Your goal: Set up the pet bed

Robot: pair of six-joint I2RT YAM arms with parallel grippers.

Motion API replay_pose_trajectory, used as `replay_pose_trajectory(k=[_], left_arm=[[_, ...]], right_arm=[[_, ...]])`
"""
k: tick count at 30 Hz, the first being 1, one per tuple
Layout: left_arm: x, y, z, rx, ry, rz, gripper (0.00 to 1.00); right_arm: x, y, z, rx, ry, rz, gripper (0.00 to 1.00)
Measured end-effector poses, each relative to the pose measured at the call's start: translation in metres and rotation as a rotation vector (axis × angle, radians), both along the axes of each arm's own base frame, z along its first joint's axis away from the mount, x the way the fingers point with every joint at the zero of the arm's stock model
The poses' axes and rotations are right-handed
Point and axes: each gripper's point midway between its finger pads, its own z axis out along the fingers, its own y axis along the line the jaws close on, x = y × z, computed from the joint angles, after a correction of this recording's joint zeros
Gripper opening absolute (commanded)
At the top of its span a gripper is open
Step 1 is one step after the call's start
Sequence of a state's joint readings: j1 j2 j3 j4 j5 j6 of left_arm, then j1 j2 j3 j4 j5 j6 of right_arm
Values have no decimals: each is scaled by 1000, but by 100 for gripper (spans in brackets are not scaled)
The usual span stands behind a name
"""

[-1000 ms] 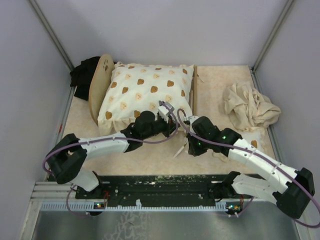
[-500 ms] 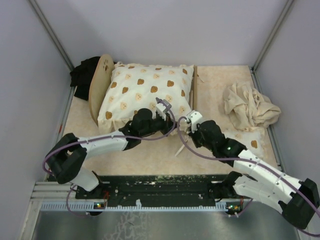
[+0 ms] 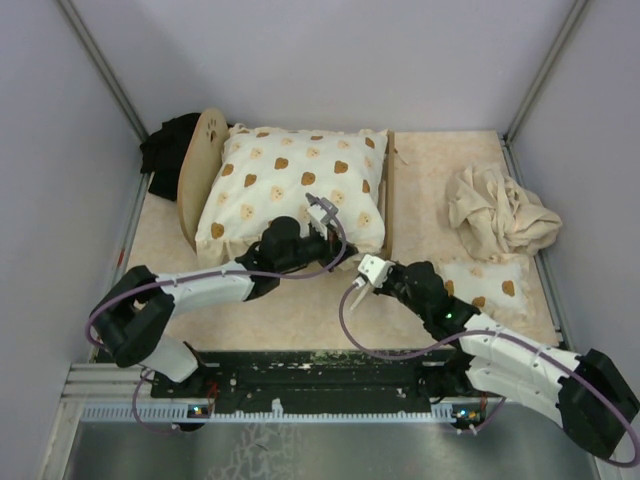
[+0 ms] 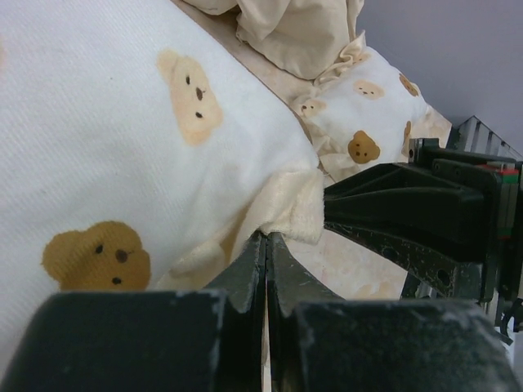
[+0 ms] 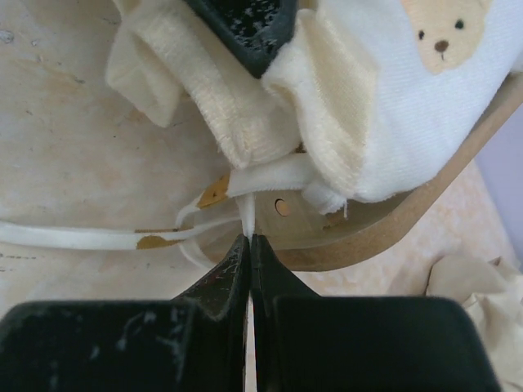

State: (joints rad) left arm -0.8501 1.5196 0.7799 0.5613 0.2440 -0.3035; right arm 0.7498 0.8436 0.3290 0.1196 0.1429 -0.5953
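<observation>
The bed (image 3: 203,165) stands in the far-left part of the worktop (image 3: 300,312), headboard toward the left edge. The cushion (image 3: 290,175) lies on it and hides most of the frame. The left pincer (image 3: 320,206) is closed tight on the frill (image 4: 290,208) at the cushion's near-right corner. The right pincer (image 5: 249,241) is pinched shut on a thin white tie (image 5: 247,208) that comes from under that same corner, just beside the frame's curved end.

We judge the main risk to be the two grips working against each other. If the right arm draws the tie toward the near edge while the left holds the frill, the cushion may slide or bunch off the frame. The light frame may also be dragged or tipped. The tie is narrow and held only at its edge, so it could slip out under a sharp pull. We cannot tell where its other end is fastened, so a tug may load a seam. The right forearm also lies close to a small pillow (image 3: 485,285) and could sweep it aside.
</observation>
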Motion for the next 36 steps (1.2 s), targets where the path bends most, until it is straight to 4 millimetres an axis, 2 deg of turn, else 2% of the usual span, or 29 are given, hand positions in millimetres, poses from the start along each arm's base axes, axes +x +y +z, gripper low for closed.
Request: replay_pose_trajectory(k=[5, 15, 20, 25, 27, 30, 33, 36], left_arm=[[2, 2, 1, -14, 12, 3, 0], [2, 8, 11, -46, 13, 2, 0], [4, 10, 20, -65, 0, 4, 1], [6, 13, 22, -64, -8, 4, 1], [6, 15, 23, -62, -9, 7, 7], [5, 19, 30, -63, -29, 3, 22], [-5, 27, 34, -69, -39, -13, 33], [-20, 38, 27, -65, -32, -30, 41]], right_arm=[[4, 5, -3, -29, -121, 69, 0], [7, 28, -4, -94, -276, 248, 0], [10, 29, 4, -111, -363, 301, 0], [3, 40, 13, -127, -440, 405, 0], [-1, 44, 14, -131, -455, 442, 0], [-5, 48, 13, -134, -464, 476, 0], [-7, 50, 14, -129, -467, 493, 0], [-9, 50, 16, -126, -472, 500, 0]])
